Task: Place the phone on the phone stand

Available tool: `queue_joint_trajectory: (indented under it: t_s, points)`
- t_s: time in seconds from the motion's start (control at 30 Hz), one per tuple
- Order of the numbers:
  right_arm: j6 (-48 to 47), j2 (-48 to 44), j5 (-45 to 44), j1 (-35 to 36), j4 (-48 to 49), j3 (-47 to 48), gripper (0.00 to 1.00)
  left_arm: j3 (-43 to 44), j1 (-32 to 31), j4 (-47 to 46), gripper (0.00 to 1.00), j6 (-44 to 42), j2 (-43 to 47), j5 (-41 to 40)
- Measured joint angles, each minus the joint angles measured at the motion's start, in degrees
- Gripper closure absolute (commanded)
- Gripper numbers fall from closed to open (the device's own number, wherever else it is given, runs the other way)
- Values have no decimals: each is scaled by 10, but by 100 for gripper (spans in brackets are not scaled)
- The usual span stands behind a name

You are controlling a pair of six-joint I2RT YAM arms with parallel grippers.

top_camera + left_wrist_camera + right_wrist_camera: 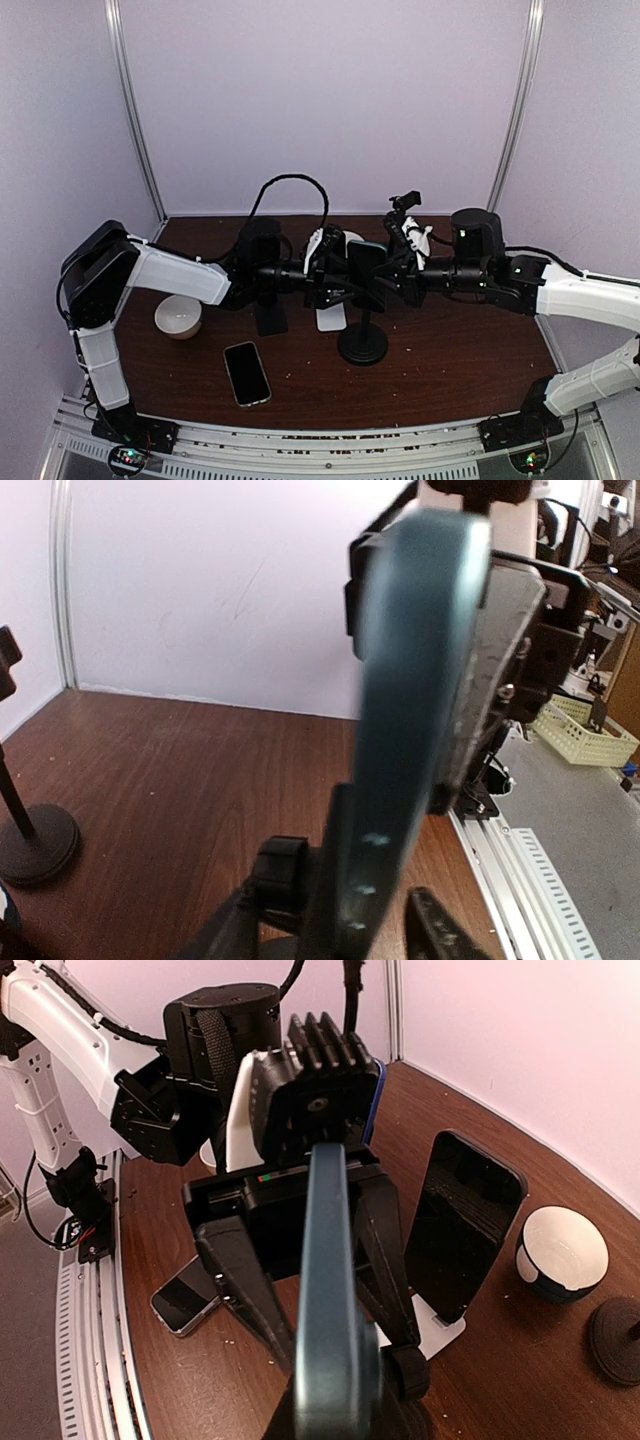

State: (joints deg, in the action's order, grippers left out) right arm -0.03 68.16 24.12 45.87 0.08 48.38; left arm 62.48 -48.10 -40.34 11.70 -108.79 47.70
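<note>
A teal phone point(367, 272) is held upright on edge over the black phone stand point(362, 345), which has a round base. My right gripper point(398, 268) is shut on the phone's right side; in the left wrist view its pad presses the phone point(420, 680) near the top. My left gripper point(338, 280) comes from the left and is open, its fingers point(240, 1270) spread either side of the phone's lower part. The stand's holder plate point(340, 870) and clamp knob point(283, 875) lie against the phone's left face. The phone's lower end is hidden.
A dark phone point(465, 1220) leans on a white stand point(445, 1330) just behind. Another phone point(246, 372) lies flat near the front left. A white bowl point(179, 316) is left, a white round cup point(562, 1250) behind. One further black stand is nearby.
</note>
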Motion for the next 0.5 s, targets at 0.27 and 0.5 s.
queue_joint_trajectory:
  t_s: [0.27,0.5]
  points:
    - [-18,0,14,0,-3,0,100,9,-1,15,32,-20,10,19]
    - [-33,0,15,-2,-5,0,100,32,3,35,54,-50,42,34]
